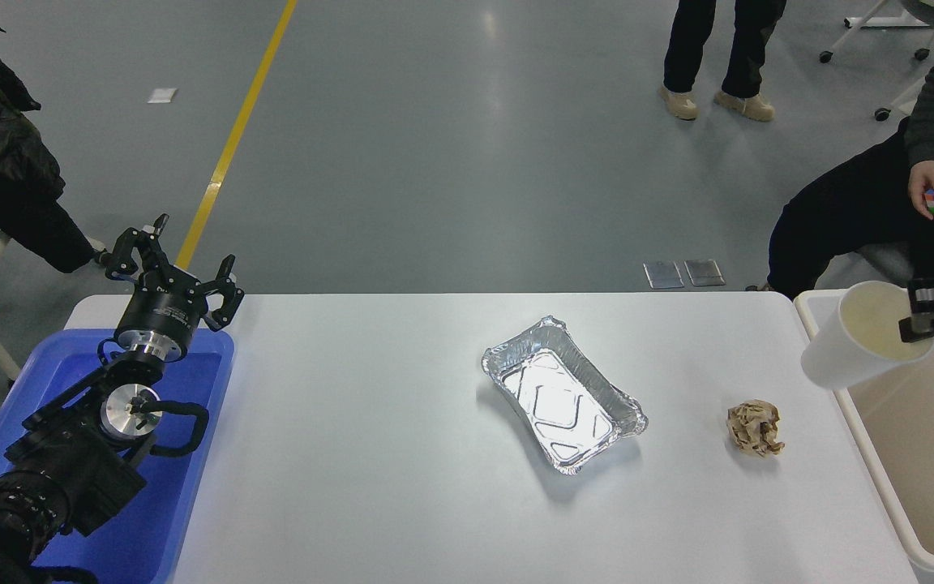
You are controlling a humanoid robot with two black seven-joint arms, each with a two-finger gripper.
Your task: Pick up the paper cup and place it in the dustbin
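Right gripper pinching cup rim, cup tilted over dustbin left wall; bin interior lies right.

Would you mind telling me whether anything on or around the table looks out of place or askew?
Nothing looks spilled or damaged. The paper cup is tilted, mouth toward the camera, gripped at its rim by the right gripper above the dustbin's far-left rim. A crumpled paper ball lies loose on the table, beside the foil tray.
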